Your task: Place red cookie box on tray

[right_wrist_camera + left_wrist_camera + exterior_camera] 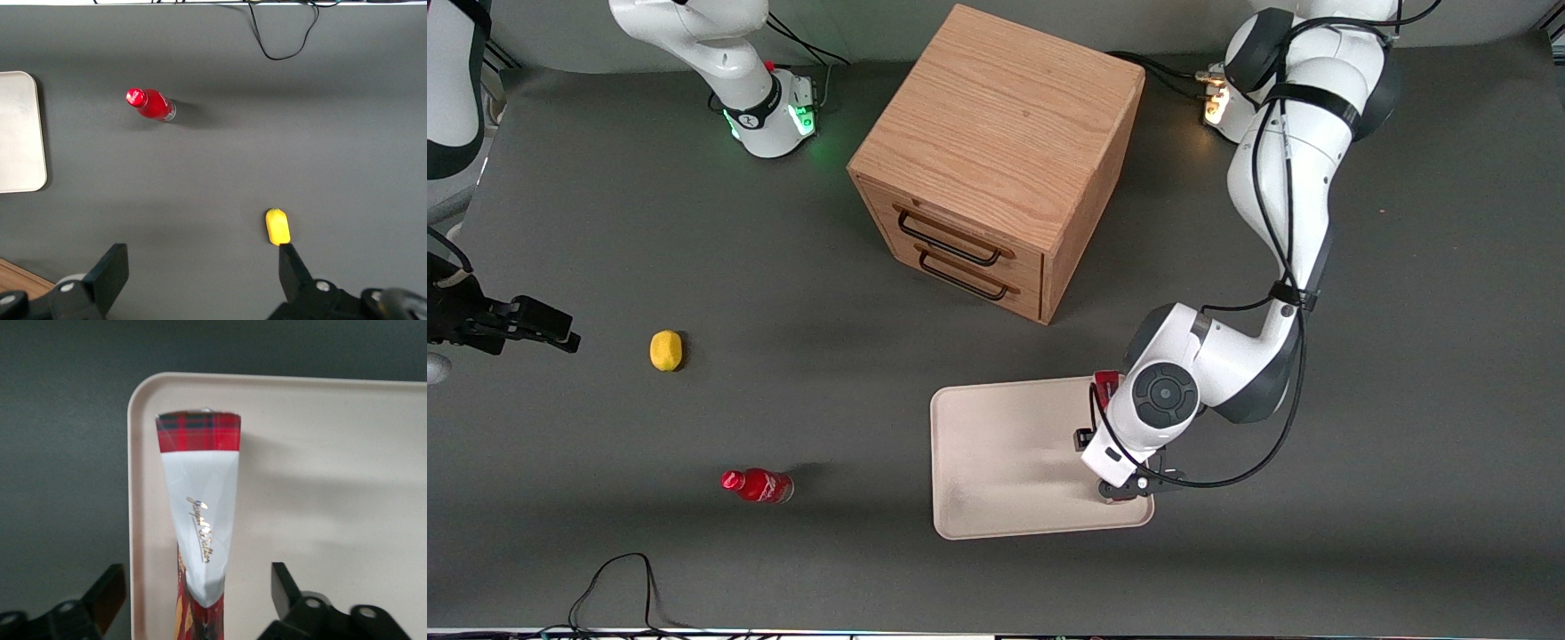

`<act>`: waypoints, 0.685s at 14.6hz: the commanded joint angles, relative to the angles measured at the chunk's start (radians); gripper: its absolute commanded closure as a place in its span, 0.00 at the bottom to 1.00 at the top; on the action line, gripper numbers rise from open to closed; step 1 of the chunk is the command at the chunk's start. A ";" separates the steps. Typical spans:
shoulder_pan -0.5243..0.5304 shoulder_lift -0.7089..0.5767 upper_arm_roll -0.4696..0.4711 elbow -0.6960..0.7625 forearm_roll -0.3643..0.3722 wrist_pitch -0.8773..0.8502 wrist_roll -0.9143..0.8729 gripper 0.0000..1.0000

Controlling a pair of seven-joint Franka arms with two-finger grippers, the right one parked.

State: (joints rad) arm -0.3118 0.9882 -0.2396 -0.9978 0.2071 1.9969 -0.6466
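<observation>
The red cookie box point(200, 507), a slim carton with red tartan ends and a white panel, lies flat on the pale cream tray point(320, 487), close along the tray's rim toward the working arm's end. My gripper point(197, 587) hovers over it and is open, with one finger point(110, 590) outside the rim and a clear gap between the box and each finger. From the front, only one red end of the box point(1107, 384) shows past the wrist above the tray point(996, 444). The gripper point(1134, 484) sits well above the middle of the tray's side toward the working arm's end.
A wooden drawer cabinet point(996, 160) stands farther from the camera than the tray. A small red bottle point(758, 485) and a yellow lemon point(665, 349) lie toward the parked arm's end. A black cable point(618, 578) loops near the table's front edge.
</observation>
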 commanded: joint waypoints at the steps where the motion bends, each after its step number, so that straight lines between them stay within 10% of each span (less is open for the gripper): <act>1: 0.063 -0.191 0.006 -0.178 -0.021 0.006 -0.002 0.00; 10: 0.336 -0.862 0.091 -0.730 -0.132 -0.121 0.457 0.00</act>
State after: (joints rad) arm -0.0365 0.3632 -0.1655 -1.4681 0.1239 1.8520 -0.3029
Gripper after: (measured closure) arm 0.000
